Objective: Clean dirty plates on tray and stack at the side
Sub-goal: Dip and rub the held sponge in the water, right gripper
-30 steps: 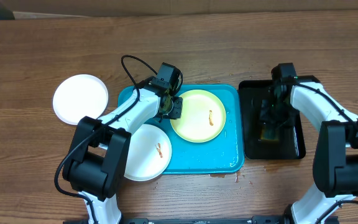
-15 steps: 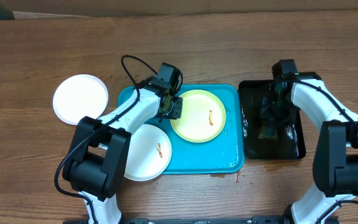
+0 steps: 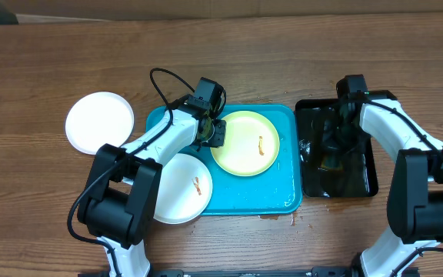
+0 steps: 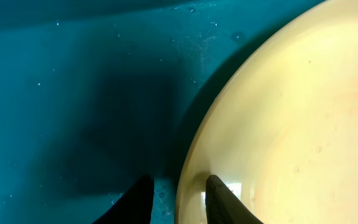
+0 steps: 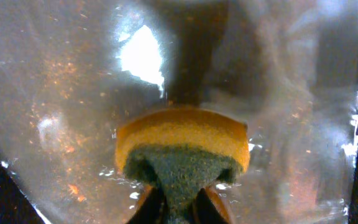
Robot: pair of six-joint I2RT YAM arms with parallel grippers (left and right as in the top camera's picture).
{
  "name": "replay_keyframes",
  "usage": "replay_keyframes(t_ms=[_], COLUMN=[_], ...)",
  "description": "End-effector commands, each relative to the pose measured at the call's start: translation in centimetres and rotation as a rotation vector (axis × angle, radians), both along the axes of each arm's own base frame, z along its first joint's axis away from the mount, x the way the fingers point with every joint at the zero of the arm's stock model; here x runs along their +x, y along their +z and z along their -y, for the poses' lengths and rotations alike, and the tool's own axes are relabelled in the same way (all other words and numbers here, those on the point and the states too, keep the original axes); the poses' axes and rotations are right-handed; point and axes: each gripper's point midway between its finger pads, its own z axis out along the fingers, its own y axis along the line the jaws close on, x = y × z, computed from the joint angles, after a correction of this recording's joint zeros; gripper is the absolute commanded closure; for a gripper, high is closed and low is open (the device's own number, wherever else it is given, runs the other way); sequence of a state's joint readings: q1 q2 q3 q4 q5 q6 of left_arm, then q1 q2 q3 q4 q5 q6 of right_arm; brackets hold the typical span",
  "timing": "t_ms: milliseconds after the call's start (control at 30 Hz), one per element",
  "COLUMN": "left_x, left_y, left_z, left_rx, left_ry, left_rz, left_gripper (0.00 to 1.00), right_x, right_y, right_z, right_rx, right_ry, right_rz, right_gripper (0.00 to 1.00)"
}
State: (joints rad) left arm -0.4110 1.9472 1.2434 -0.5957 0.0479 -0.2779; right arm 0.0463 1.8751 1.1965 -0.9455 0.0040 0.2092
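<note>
Right wrist shows right tool (image 5: 178, 200) pinching sponge (image 5: 182, 140).

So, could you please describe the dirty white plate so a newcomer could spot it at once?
Start at the big turquoise tray in the middle of the wooden table. A white plate overlaps its corner by the left arm's base, partly off the tray. Unlike the clean white plate out on the wood, it has an orange-brown smear; the other smeared plate is yellow-green.
</note>
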Motion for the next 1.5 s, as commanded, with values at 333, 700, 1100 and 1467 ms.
replay_keyframes(t_ms=[333,700,1100,1467], left_x=[0.6,0.4,-0.3,-0.5], left_y=[-0.5,-0.6,-0.8,-0.7], left_z=[-0.3,-0.6,-0.5,0.4], left_rx=[0.017,0.021,0.014,-0.033], left_ry=[0.035,0.081,0.076,0.062], left_rz=[0.014,0.003,-0.03,-0.045], left_gripper=[0.96,0.72,0.69,0.96], right_x=[1.7,1.3,0.9,0.9], right_y=[6.8,7.8,8.5,8.1], right_z=[1.6,1.5,3.1,1.8], right_rx=[-0.124,-0.307,-0.428,-0.358], right_ry=[-0.022,0.055,-0.055,0.04], right_rz=[-0.011,-0.012,0.0,-0.017], right_gripper=[0.96,0.96,0.96,0.96])
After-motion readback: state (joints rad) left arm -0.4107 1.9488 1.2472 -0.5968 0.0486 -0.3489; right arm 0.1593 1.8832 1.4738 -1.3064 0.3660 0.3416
